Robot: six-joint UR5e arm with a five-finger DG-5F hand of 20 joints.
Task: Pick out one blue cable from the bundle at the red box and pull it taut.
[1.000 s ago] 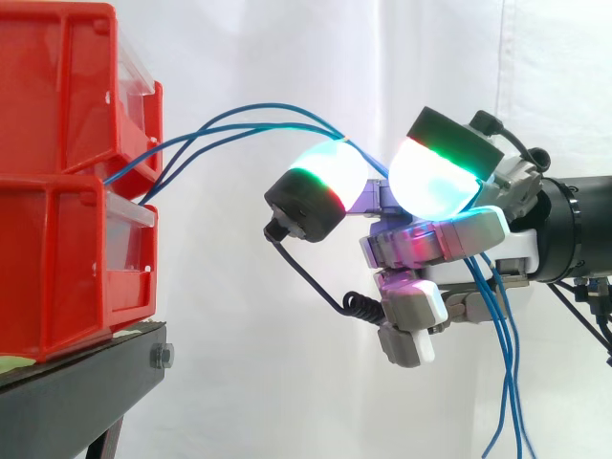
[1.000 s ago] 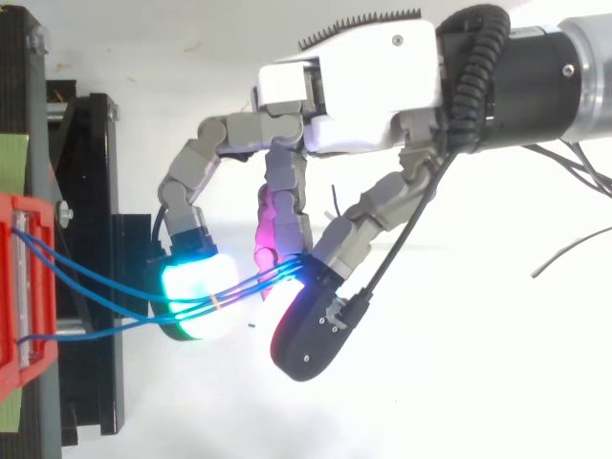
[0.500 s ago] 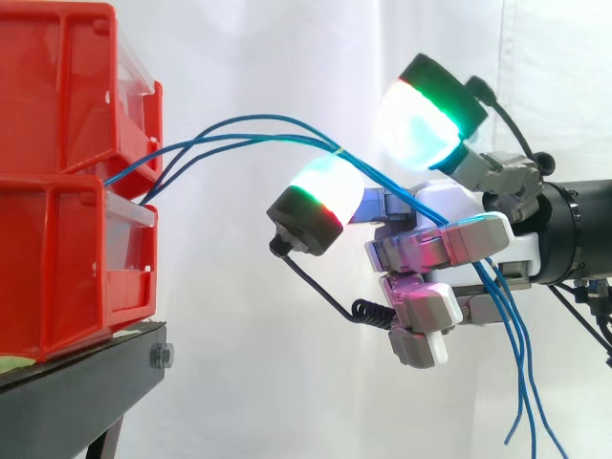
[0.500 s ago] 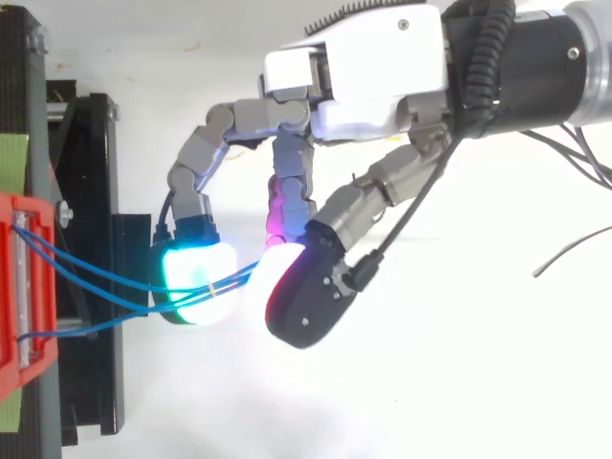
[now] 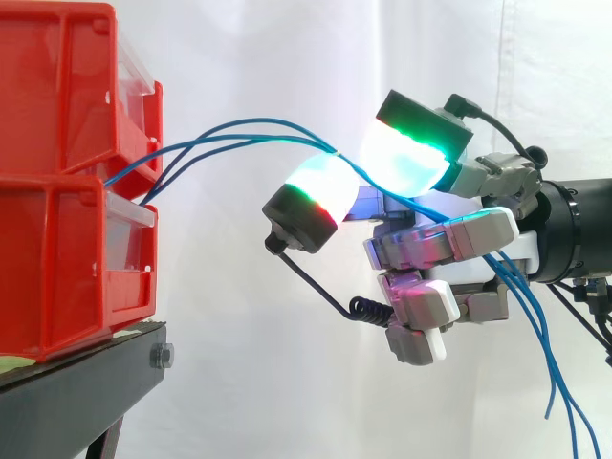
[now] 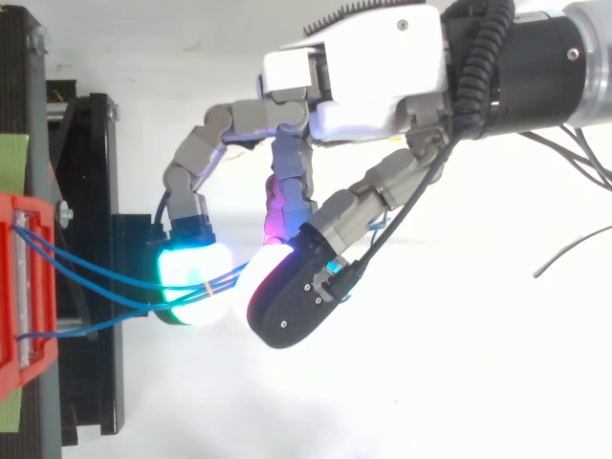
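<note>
Two red bins (image 5: 59,182) sit stacked at the left on a black stand (image 5: 76,382), in front of a white curtain (image 5: 287,57). From the seam where the upper bin meets the lower one, several blue cables (image 5: 239,129) come out and run to the right, rising in a shallow arch rather than a straight line. In the top view the blue cables (image 6: 96,277) leave the bin edge at separate spots, near and far, and draw together as they go right.

The hand (image 5: 449,239) reaches in from the right, well apart from the bins, with its fingers curled. Two of its glowing fingertips (image 5: 320,186) are brought close together, one low and to the left and the other higher and to the right (both glow pale cyan with a green band). The cables pass between these two pads and on through the curled fingers behind them. From above, the hand (image 6: 363,67) shows the same pinch, with the pads nearly touching where the cables meet. It seems to have the whole bundle caught, though I cannot tell how many strands are really clamped. Past the hand the cables' loose ends hang down at the far right
</note>
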